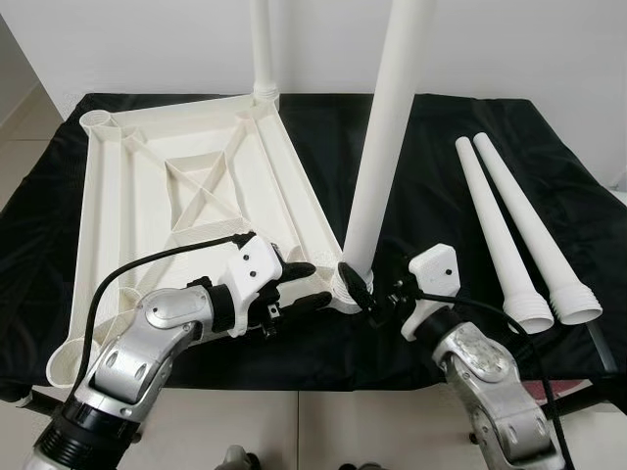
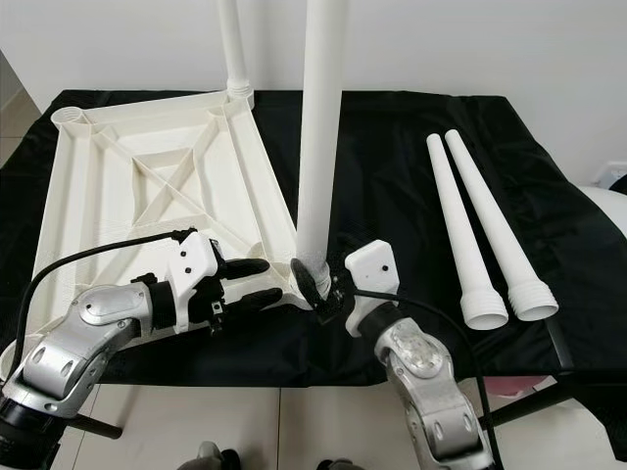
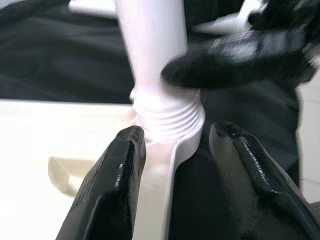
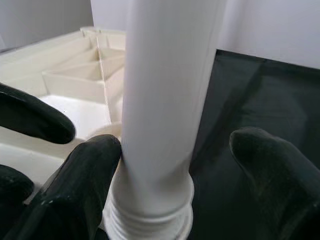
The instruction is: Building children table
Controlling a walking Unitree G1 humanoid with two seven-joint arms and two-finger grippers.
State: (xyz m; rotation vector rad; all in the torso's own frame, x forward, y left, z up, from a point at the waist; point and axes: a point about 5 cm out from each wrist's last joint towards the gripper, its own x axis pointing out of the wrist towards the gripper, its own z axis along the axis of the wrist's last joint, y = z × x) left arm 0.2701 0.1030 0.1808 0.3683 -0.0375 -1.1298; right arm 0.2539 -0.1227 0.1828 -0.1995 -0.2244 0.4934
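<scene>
The upside-down tabletop (image 1: pixel 186 186) lies ribbed side up on the black cloth (image 1: pixel 441 147), and the leg being fitted (image 1: pixel 387 127) stands nearly upright at its near right corner socket (image 1: pixel 345 289), long axis close to vertical and leaning a little to the robot's right at the top, threaded thick end down, thin end up and out of frame. That threaded collar sits directly between the two grippers. The right gripper (image 1: pixel 377 299) reaches in from the leg's right; in the right wrist view its fingers (image 4: pixel 87 170) bracket the shaft just above the threads, one touching it and the other standing a little off, so the jaws are parted around the leg, not clamped. The left gripper (image 1: pixel 299 286) comes from the leg's left, jaws spread wide either side of the corner socket, not yet holding the tabletop. The right gripper looks the nearer one for any turning. A second leg (image 1: pixel 262 49) already stands at the far corner, and two spare legs (image 1: pixel 524 230) lie flat well off beyond the right gripper, thick ends toward the robot.
</scene>
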